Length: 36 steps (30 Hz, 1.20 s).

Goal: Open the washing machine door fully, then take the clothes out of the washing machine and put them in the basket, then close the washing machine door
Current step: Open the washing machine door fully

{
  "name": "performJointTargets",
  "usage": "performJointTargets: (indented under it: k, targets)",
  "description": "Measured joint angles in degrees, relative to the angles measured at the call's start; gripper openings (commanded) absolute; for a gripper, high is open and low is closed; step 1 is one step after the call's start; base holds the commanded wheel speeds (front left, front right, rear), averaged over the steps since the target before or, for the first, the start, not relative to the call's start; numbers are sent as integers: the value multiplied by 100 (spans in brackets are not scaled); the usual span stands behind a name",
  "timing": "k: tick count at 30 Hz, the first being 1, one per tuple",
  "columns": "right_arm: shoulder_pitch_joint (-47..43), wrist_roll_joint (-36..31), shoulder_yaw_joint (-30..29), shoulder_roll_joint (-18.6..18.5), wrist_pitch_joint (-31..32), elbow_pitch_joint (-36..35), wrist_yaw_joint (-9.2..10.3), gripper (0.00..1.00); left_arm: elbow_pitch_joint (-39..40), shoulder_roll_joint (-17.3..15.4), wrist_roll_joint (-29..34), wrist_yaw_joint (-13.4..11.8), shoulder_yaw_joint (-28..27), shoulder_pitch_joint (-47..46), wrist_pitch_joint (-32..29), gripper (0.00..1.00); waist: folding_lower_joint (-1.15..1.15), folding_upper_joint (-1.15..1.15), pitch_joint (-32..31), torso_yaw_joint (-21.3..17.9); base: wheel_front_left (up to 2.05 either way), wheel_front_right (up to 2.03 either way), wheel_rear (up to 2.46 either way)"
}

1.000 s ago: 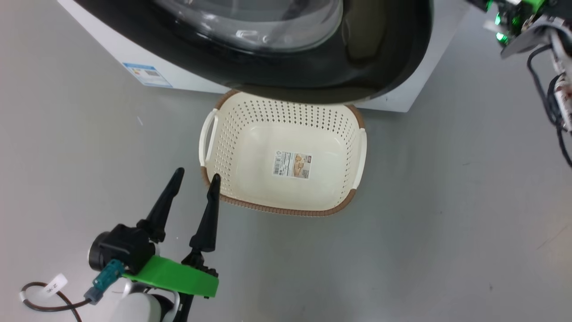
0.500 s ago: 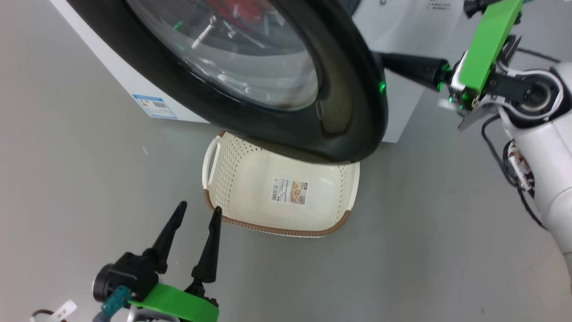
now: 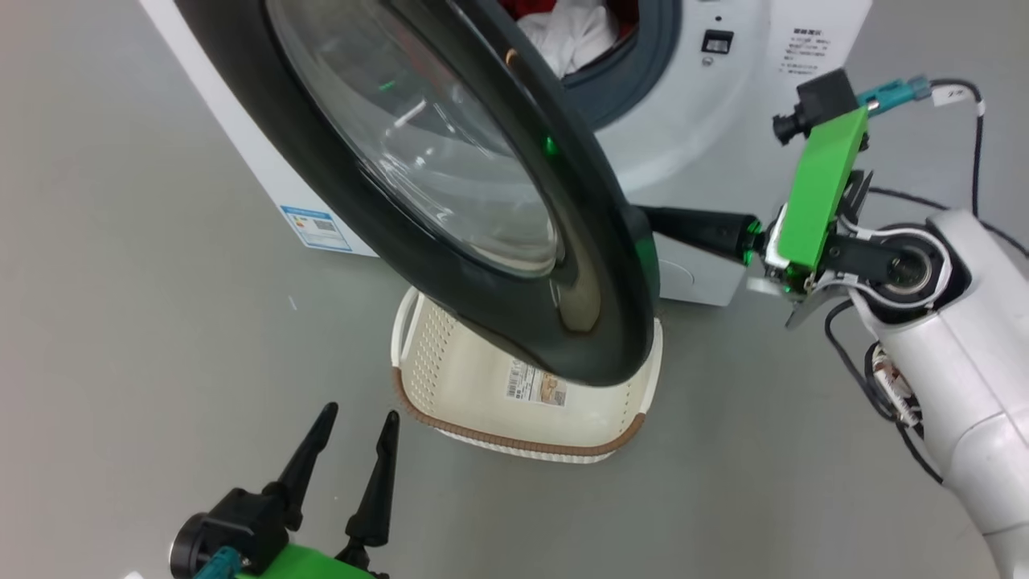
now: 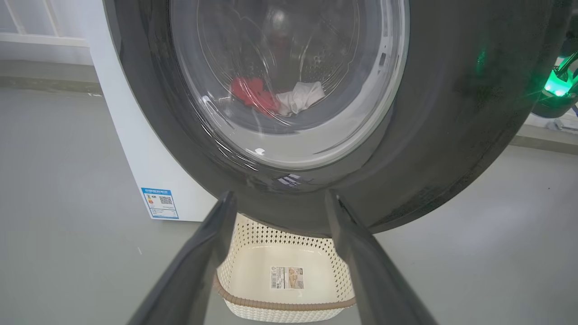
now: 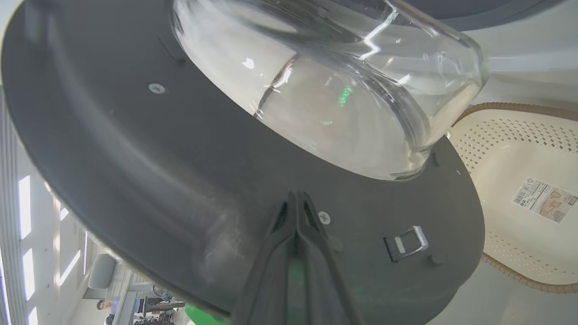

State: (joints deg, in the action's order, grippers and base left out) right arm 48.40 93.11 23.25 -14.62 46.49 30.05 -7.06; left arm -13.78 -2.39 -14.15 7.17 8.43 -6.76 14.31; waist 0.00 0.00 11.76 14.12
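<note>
Door (image 3: 482,201) half open, not full yet. Right gripper (image 5: 295,198) pinched shut, holds nothing, tips on door's inside. Left gripper (image 3: 360,414) spread wide, empty, near basket (image 3: 514,438) front corner. Clothes (image 4: 271,97) inside washing machine (image 3: 683,121); basket empty.

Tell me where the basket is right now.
In the head view the basket sits on the floor in front of the washing machine, partly under the lower edge of the open washing machine door, just ahead and right of the left gripper.

Black-rimmed door (image 3: 434,177), cream perforated basket (image 3: 450,378) brown-edged, red and seemingly white clothes (image 4: 271,99)
</note>
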Motion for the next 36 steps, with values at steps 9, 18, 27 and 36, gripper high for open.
performJointTargets:
  k: [9,18,27,36]
  targets:
    - [-436,-1,45,64,93,-296,0,0,-15,-1,16,0,-4,238,0,100,0,0,-244,230,0,0,0]
    - [-804,-51,168,180,165,-554,0,0,-12,-1,51,0,-67,392,0,100,0,0,-425,548,0,0,0]
    - [-1080,-96,245,267,201,-756,0,0,-3,-1,49,0,-112,448,0,100,0,0,-566,911,0,0,0]
    - [-1188,-142,387,503,243,-864,0,0,1,-1,49,-1,-191,453,0,100,0,0,-638,1236,0,0,0]
